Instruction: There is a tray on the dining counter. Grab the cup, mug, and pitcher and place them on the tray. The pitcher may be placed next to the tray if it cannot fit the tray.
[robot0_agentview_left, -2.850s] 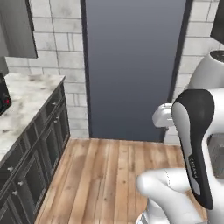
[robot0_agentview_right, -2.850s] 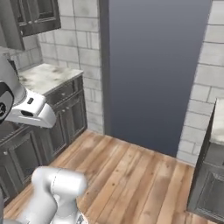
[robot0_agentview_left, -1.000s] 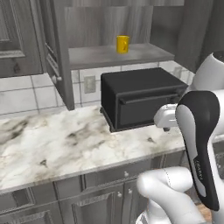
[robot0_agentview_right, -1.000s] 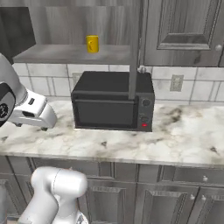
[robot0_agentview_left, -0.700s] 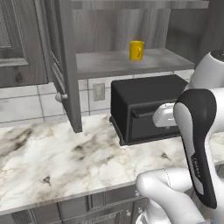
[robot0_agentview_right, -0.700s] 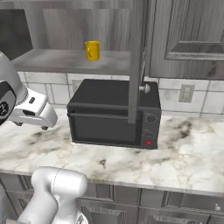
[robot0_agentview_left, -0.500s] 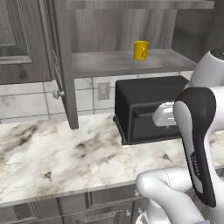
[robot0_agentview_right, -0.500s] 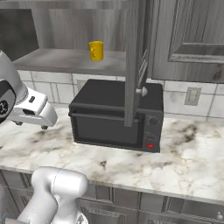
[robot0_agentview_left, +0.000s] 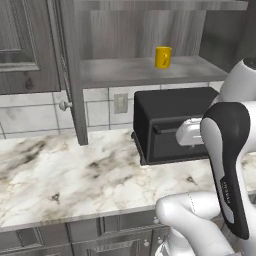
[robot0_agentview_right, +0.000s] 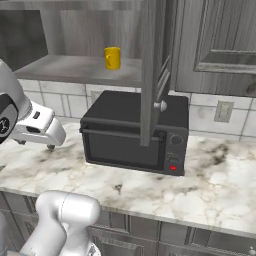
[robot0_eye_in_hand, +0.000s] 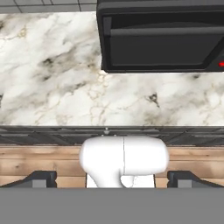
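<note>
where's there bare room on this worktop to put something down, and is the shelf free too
The marble worktop is bare from the open cabinet door across to the microwave, and along its front edge. In the right base view, more bare marble lies right of the microwave, below the outlet. The shelf holds one mug; either side is free.

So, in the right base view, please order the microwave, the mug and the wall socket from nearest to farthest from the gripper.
1. Microwave, on the worktop just right of the gripper.
2. Mug, up on the open cupboard shelf.
3. Wall socket, far right on the tiles.
</note>
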